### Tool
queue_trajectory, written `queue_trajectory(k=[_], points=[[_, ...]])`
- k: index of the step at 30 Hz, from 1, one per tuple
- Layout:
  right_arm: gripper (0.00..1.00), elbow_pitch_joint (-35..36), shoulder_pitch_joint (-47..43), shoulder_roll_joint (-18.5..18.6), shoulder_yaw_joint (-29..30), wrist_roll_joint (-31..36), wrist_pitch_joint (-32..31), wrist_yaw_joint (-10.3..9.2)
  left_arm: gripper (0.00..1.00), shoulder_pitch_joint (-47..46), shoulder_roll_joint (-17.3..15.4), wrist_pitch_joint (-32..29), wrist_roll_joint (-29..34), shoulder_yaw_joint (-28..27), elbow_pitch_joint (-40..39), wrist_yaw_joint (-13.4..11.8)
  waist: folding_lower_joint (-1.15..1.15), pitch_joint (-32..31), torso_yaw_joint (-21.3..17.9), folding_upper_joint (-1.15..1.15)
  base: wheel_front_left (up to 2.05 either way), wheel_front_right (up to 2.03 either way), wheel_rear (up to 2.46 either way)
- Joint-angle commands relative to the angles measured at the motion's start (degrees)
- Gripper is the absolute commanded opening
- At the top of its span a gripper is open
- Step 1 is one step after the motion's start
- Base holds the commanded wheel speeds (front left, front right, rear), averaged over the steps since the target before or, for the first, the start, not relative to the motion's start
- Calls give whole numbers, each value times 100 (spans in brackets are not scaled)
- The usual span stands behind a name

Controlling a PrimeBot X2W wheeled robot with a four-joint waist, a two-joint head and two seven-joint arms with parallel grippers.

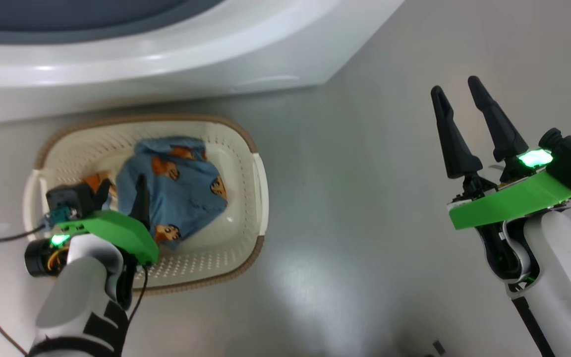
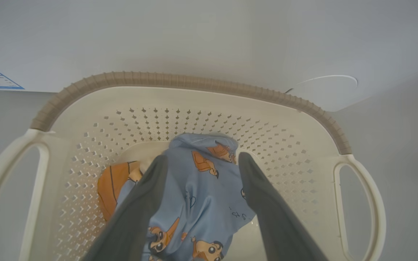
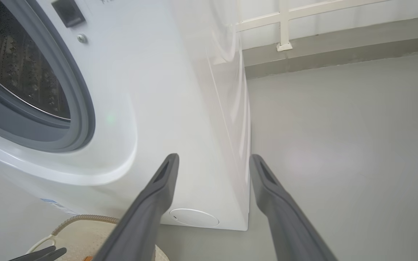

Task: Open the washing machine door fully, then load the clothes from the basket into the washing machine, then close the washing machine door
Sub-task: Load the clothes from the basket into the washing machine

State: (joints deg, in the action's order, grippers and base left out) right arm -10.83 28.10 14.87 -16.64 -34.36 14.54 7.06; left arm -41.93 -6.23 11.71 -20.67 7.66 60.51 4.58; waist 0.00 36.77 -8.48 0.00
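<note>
The cream basket [image 1: 246, 148] stands on the floor in front of the white washing machine [image 1: 166, 64]. In it lie the clothes [image 1: 181, 188], light blue with orange bears. My left gripper [image 1: 123, 186] reaches down into the basket. Seen from the left wrist, that gripper [image 2: 201, 159] is open, its fingers [image 2: 143, 203] either side of the blue clothes [image 2: 201, 195] inside the basket [image 2: 194, 81]. My right gripper [image 1: 455, 87] hangs open and empty over the floor to the right; from its wrist the same gripper [image 3: 213, 158] faces the washing machine [image 3: 165, 108], whose steel drum [image 3: 20, 72] is uncovered. The washing machine door is out of view.
Grey floor [image 1: 365, 223] spreads to the right of the basket. A black cable [image 1: 8, 238] trails at the left. A round cover [image 3: 193, 217] sits low on the washer's front. A white rail [image 3: 285, 21] runs along the far wall.
</note>
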Motion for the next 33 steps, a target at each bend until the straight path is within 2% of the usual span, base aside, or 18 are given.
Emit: queue_trajectory(k=[1, 9, 15, 20, 24, 33], points=[[100, 144, -40, 55, -90, -55, 46, 43, 100, -41, -179, 5, -8, -108, 41, 21, 0, 504, -161, 0, 0, 0, 0], [100, 258, 121, 14, -75, -56, 46, 43, 100, -674, -374, -214, -50, -86, 879, 24, 0, 1066, -365, 0, 0, 0, 0], [100, 324, 200, -35, -63, -51, 46, 43, 100, -996, -526, -377, -38, -42, 1137, -87, 0, 1407, -536, 0, 0, 0, 0], [100, 360, 244, -76, -65, -53, 46, 43, 100, -1204, -577, -728, -68, 2, 1240, -60, 0, 1638, -614, 0, 0, 0, 0], [100, 381, 276, -109, -96, -60, 46, 43, 100, -1294, -663, -921, -50, 47, 1284, -177, 0, 1770, -685, 0, 0, 0, 0], [100, 386, 306, -149, -102, -62, 46, 43, 100, -1344, -802, -1784, 30, 181, 1334, -719, 0, 1936, -772, 0, 0, 0, 0]])
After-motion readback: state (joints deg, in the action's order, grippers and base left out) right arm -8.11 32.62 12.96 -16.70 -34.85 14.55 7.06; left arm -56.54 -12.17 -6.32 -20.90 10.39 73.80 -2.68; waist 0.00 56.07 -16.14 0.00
